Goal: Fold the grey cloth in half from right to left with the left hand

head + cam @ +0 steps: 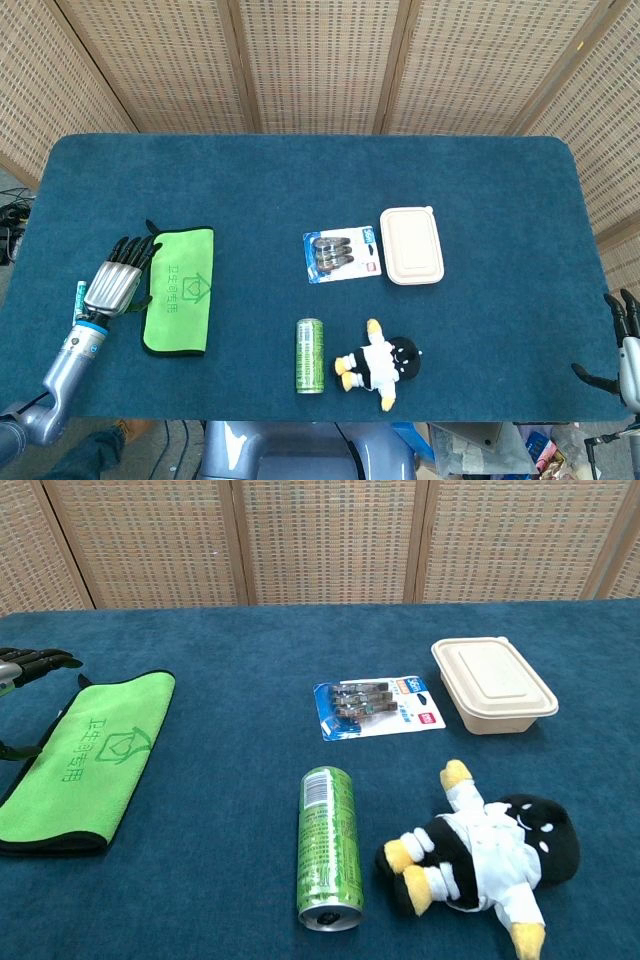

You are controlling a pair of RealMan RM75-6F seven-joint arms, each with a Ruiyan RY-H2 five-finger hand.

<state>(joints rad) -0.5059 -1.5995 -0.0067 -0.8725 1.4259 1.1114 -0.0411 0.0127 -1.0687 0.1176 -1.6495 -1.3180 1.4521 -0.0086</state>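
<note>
The left hand [117, 284] lies low over the table [300, 180], palm down, fingers straight and spread, holding nothing, dark fingertips [45, 661] pointing up the table. Its thumb reaches toward the cloth [179, 290] and it sits just beside the cloth's left edge; whether it touches is hard to tell. The silver arm [62, 365] runs back off the near left corner.

The cloth looks bright green here, not grey: a long soft rectangle, dark-trimmed, a printed logo down its middle, lying flat.

Right of the cloth, a green metal can [310, 355] lies on its side. Beside that, a plush penguin [380, 362], black, white, yellow feet. Beyond the can, a glossy blister pack [342, 254], then a pale lidded tray [411, 245] with rounded corners.

Far from the cloth, the right hand [622, 345] hangs off the table's right edge, fingers apart, empty.
</note>
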